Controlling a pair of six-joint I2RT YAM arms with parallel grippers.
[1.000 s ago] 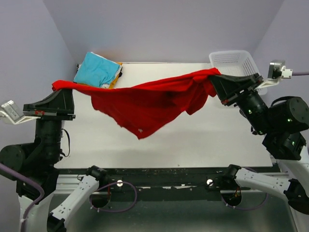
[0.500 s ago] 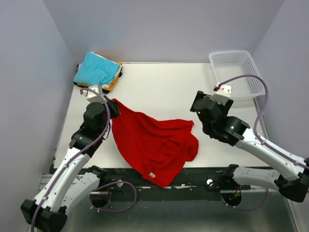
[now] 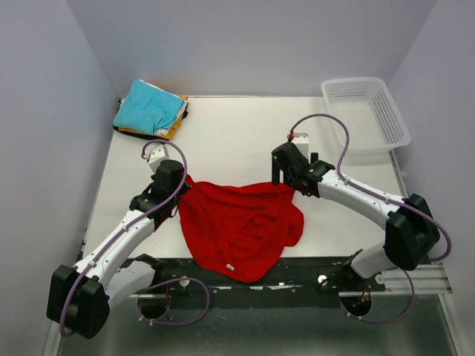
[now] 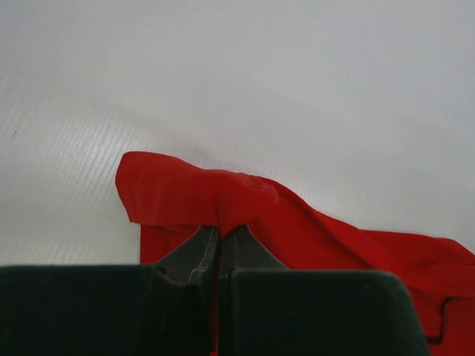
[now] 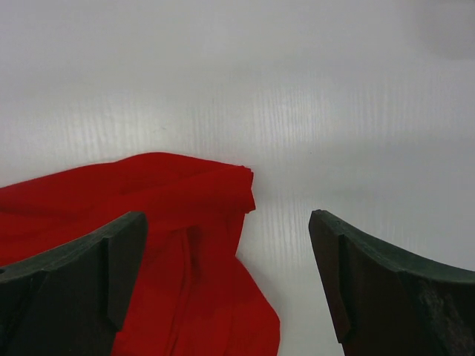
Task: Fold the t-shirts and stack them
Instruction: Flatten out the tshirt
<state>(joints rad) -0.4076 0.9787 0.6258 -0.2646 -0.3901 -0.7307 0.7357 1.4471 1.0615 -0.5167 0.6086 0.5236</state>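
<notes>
red t-shirt (image 3: 239, 228): crumpled (near table edge)
left gripper (image 4: 219, 239): clamped on its corner
right gripper (image 5: 226, 256): jaws wide, holding nothing, over its far edge

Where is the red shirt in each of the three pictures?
Top camera: the red t-shirt lies low in the middle, between the two arms, its bottom hanging over the table's near edge.
Left wrist camera: it fills the lower middle and right, a corner pinched in the left gripper.
Right wrist camera: it sits lower left, a corner between the open fingers of the right gripper.
Shared landmark: the white table under the shirt.
</notes>
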